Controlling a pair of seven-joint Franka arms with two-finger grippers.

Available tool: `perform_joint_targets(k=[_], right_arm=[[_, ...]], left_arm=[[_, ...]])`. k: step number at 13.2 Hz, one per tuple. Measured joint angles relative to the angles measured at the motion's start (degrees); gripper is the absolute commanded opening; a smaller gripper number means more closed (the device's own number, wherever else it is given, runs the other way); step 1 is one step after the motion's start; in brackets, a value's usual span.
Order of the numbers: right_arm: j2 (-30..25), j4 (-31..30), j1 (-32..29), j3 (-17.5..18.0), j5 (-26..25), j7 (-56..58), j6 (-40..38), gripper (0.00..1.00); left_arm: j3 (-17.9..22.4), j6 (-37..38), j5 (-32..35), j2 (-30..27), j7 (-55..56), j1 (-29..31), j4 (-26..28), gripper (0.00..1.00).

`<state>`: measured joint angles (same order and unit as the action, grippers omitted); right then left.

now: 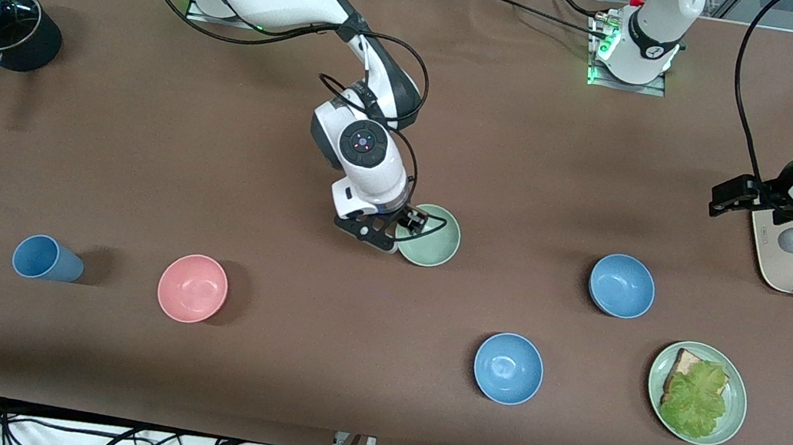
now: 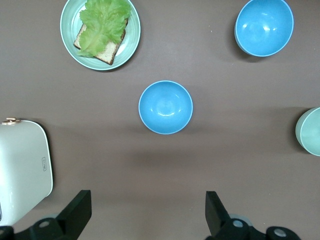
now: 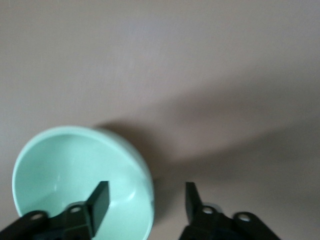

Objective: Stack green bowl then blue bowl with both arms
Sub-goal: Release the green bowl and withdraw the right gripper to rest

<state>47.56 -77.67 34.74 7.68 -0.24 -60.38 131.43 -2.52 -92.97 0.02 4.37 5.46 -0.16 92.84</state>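
Straddled green bowl [image 1: 430,236] rim with right end effector [image 3: 145,200] apart; left end effector [image 2: 147,210] apart, waiting above tabletop [image 1: 220,151]

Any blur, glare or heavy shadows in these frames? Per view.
Front view: sharp, even overhead light, soft short shadows beside each bowl; small highlights in the pot lid. Left wrist view: crisp, faint sheen inside the blue bowl. Right wrist view: soft and washed out, green bowl rim blurred, broad arm shadow across the table, right end effector open astride the rim.

Pale sage-green bowl [image 1: 432,237], muted steel-blue bowl [image 1: 621,286], brighter sky-blue bowl [image 1: 508,368], pink bowl [image 1: 192,288], brown table [image 1: 220,151]
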Motion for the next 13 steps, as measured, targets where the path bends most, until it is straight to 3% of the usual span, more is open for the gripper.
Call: perform_joint_targets(k=[3,7,10,13], right_arm=[[-4.32,2.67,-3.84,-2.82,-0.13,11.59,-9.28,0.99],[-14.50,2.32,-15.81,-3.32,-0.02,30.67,-22.87,0.99],[-23.99,-4.83,-21.31,-3.34,0.20,39.63,-25.40,0.99],[-33.65,-14.58,-22.73,-4.02,0.22,43.18,-25.58,0.99]], left_arm=[[-0.01,0.03,0.00,0.00,0.00,-0.01,-0.01,1.00],[-0.03,0.07,0.00,0.01,0.00,-0.02,-0.03,1.00],[-0.03,0.09,0.00,0.03,0.00,-0.02,-0.07,1.00],[-0.03,0.11,0.00,0.03,0.00,-0.02,-0.09,1.00]])
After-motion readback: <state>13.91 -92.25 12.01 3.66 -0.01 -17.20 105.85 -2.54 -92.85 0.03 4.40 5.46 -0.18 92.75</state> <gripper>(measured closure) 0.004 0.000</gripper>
